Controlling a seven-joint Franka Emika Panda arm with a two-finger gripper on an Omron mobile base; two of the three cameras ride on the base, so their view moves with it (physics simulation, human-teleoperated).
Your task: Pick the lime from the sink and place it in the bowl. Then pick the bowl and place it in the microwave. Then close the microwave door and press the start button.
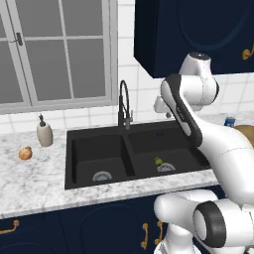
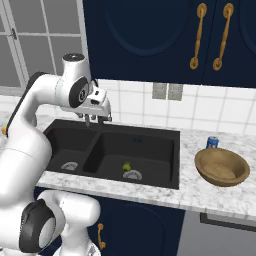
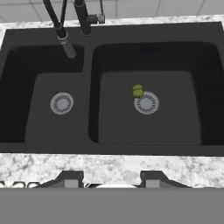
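The lime (image 3: 137, 90), small and yellow-green, lies on the floor of the black sink's (image 3: 148, 127) right basin, touching the rim of the steel drain. It also shows as the lime (image 1: 158, 161) (image 2: 127, 166) in both base views. My gripper (image 2: 96, 119) (image 3: 111, 179) hangs high above the sink's (image 2: 142, 150) near edge, pointing down, open with nothing between its fingers. The wooden bowl (image 2: 222, 167) stands empty on the counter right of the sink. The microwave and its door are out of view.
A black arched tap (image 1: 123, 104) rises behind the basin divider. A blue can (image 2: 212, 142) stands behind the bowl. On the left counter are a soap dispenser (image 1: 44, 133) and an orange-brown lump (image 1: 25, 154). Dark blue cabinets (image 2: 150, 40) hang overhead.
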